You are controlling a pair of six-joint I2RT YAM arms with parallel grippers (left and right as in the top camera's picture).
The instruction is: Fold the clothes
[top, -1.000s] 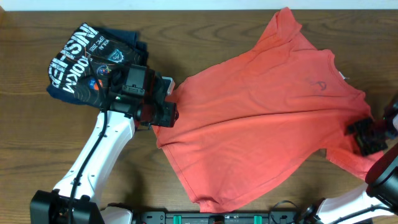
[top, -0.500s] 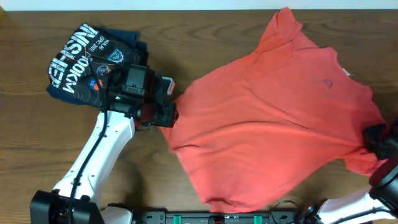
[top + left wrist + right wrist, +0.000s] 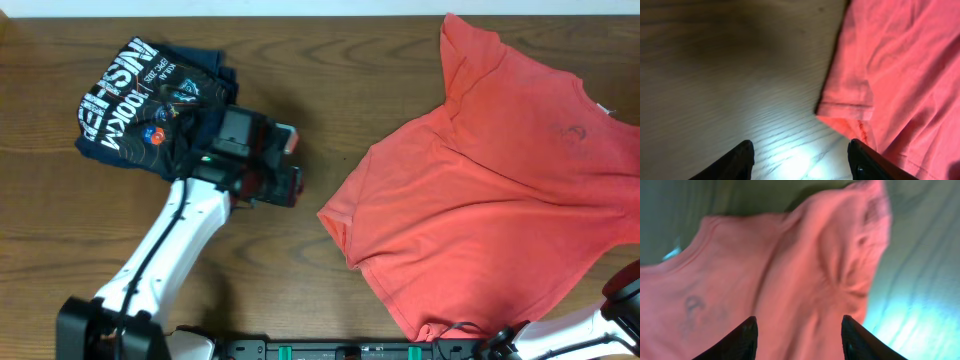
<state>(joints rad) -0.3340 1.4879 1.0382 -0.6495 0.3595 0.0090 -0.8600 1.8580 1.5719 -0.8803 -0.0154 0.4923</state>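
Left gripper [image 3: 801, 152] hangs with its jaws well apart and empty over bare table [image 3: 330, 80], touching nothing; the T-shirt's [image 3: 490, 200] nearest hemmed corner lies just ahead of it and to its right, apart from the fingers. Right gripper [image 3: 797, 330] also shows its fingers spread, with nothing seen pinched between them, above the shirt's neck end. The shirt lies spread on the right half of the table, its long axis diagonal, hem lower left, neck upper right.
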